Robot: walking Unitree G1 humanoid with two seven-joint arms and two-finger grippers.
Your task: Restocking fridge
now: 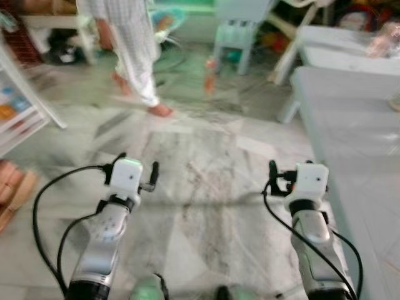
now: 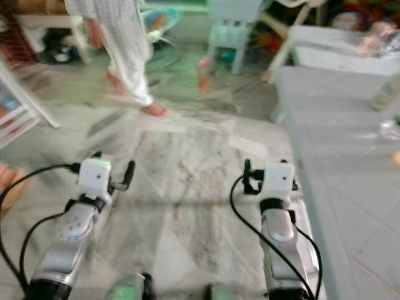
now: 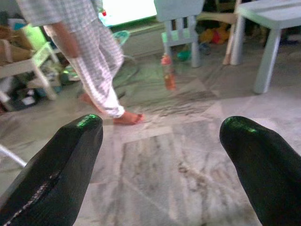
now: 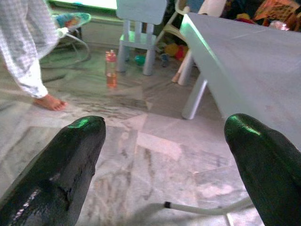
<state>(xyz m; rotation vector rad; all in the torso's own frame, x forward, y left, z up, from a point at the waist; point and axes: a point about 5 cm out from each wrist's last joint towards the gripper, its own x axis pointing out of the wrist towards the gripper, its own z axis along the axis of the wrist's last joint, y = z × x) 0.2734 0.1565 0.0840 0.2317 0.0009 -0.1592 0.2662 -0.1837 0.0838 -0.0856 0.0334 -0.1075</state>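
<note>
in the left eye view the robot stands on a marble floor (image 1: 206,187) with both arms held forward, probably because it is walking and nothing is carried yet; the left gripper (image 1: 139,170) and the right gripper (image 1: 281,176) hang over bare floor, well apart from each other. one orange bottle (image 1: 210,75) stands upright on the floor far ahead, just beside one small pale chair (image 1: 240,34), and i judge it may be the thing to restock, but no fridge is seen. one person (image 1: 134,50) walks barefoot to the left of the bottle. in the right eye view a grey surface (image 2: 337,144) runs along the robot's right side. in the left wrist view the two black fingers (image 3: 51,174) stand wide apart with nothing between them, so these jaws are open. in the right wrist view the two fingers (image 4: 56,169) are also spread and empty, and the bottle shows far ahead near the chair.
</note>
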